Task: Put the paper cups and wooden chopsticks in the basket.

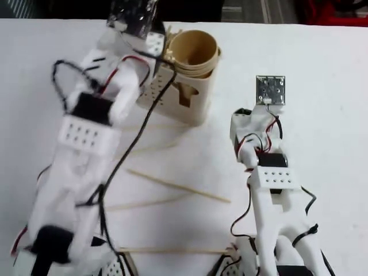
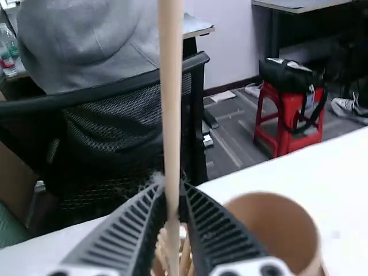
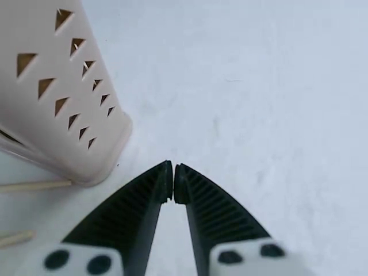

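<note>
Near: loose chopsticks point(image 1: 178, 185) lie flat on the tabletop point(image 1: 322, 57); light, thin and stiff, likely best pinched mid-length. Right tool point(image 3: 173, 183) pressed together, empty, near the basket point(image 3: 63, 103). Far: left tool point(image 2: 172, 214) pinches an upright chopstick point(image 2: 171, 86) above the basket, which holds the paper cups point(image 1: 194, 53).

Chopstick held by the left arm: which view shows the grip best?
Left wrist view: the chopstick stands clamped between the left fingers beside the paper cup. In the high view the left arm hides that grip; the right wrist view faces the basket.
</note>
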Tool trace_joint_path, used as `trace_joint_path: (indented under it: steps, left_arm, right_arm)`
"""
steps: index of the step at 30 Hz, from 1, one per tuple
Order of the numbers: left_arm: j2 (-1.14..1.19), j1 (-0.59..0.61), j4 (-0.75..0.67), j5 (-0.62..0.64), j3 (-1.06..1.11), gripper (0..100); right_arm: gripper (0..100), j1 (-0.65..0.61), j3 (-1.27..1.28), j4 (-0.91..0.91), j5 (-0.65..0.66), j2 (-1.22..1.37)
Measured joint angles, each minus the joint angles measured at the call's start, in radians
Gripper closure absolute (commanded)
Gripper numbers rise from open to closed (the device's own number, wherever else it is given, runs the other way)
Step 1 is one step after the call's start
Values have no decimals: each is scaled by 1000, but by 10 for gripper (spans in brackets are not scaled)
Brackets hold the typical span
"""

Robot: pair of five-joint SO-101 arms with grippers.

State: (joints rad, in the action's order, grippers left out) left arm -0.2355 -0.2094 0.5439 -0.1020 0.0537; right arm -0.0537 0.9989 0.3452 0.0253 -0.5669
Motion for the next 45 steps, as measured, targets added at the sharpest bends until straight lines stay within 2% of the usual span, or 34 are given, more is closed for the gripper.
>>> trace_joint_path:
  steps: [4,7,17,21,23,34,42,45]
  left_arm:
    - [140,51,-149,127,0,977]
    - [226,75,-183,176,0,977]
    - [328,92,-190,189,37,971]
    - [328,92,-187,172,77,853]
    - [328,94,-166,146,81,815]
    - [305,95,-94,127,80,825]
    - [57,94,155,117,81,828]
    - [-43,112,267,71,81,828]
  right_arm:
    - [978,0,0,0,0,0]
    - [978,0,0,0,0,0]
    - [978,0,0,-5,0,0]
    - [978,0,0,-5,0,0]
    - [978,0,0,-5,0,0]
    - [978,0,0,-5,0,0]
    - [978,0,0,-5,0,0]
    - [978,0,0,-5,0,0]
